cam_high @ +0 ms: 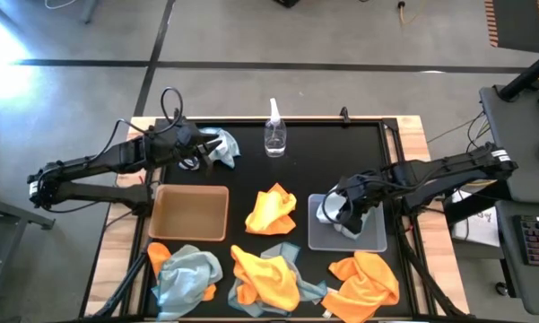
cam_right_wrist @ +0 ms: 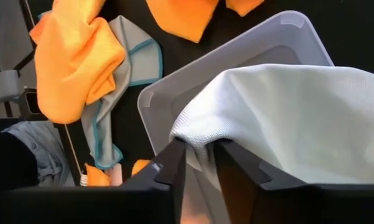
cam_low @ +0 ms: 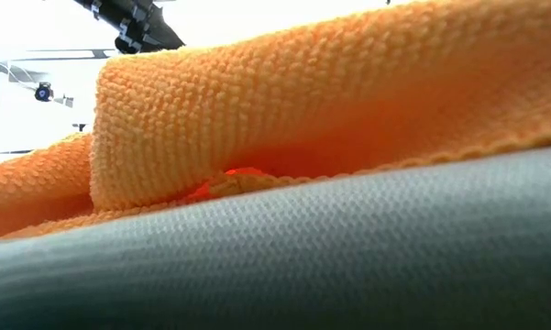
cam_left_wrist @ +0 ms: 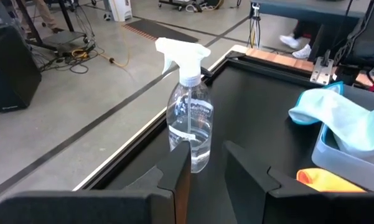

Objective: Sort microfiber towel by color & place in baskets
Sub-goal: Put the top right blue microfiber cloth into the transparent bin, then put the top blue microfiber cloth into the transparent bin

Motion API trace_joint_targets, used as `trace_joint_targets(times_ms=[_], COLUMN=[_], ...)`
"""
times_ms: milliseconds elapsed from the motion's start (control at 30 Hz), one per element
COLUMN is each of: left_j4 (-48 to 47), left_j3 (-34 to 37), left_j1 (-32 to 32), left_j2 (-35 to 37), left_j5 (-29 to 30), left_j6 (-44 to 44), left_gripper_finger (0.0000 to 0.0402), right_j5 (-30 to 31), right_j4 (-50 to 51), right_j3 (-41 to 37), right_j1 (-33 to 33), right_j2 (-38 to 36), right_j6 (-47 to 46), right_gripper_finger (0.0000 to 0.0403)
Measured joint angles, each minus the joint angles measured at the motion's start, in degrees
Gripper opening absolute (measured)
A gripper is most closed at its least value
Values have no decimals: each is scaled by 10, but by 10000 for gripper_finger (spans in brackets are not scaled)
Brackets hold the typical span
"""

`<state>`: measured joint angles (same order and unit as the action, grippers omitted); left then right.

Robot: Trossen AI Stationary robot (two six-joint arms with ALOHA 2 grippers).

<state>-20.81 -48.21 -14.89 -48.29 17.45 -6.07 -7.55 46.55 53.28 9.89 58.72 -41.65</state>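
My right gripper [cam_high: 345, 215] hangs over the translucent grey basket [cam_high: 377, 240], fingers nearly closed. A pale blue-grey towel [cam_right_wrist: 299, 118] hangs over that basket, and a bunched fold of it sits at the fingertips [cam_right_wrist: 200, 146]. My left gripper [cam_high: 200, 144] waits at the far left, open [cam_left_wrist: 206, 152], with nothing between its fingers. Another pale towel [cam_high: 221, 148] lies beside it. The tan basket [cam_high: 190, 190] stands left of centre. Orange towels [cam_high: 271, 211] [cam_high: 368, 278] and blue-grey towels [cam_high: 188, 280] lie loose along the near side. My right gripper's fingers stand on either side of a bunched fold [cam_right_wrist: 193, 138] of the pale towel, which is caught between both fingertips. The fingers slant down from above. The towel hangs from them over the grey basket, whose floor is mostly bare.
A clear spray bottle [cam_high: 274, 135] stands at the far middle edge. An orange towel [cam_low: 330, 101] and a grey one [cam_low: 348, 257] lie right against the low camera and block its view. Bare black table shows between the baskets and the bottle.
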Motion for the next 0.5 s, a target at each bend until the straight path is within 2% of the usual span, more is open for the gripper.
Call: trace_joint_targets(times_ms=[267, 400, 500], left_j4=[-5, -5, -5], left_j3=[0, 0, 0], left_j1=[0, 0, 0], left_j2=[1, 2, 2], left_j5=[0, 0, 0], left_j6=[1, 10, 11], left_gripper_finger=[78, 78, 78], right_j5=[-1, -2, 0], right_j4=[53, 128, 133], right_j3=[0, 0, 0], right_j1=[0, 0, 0], right_j2=[-3, -8, -9], right_j6=[0, -22, -23], right_gripper_finger=[140, 146, 141])
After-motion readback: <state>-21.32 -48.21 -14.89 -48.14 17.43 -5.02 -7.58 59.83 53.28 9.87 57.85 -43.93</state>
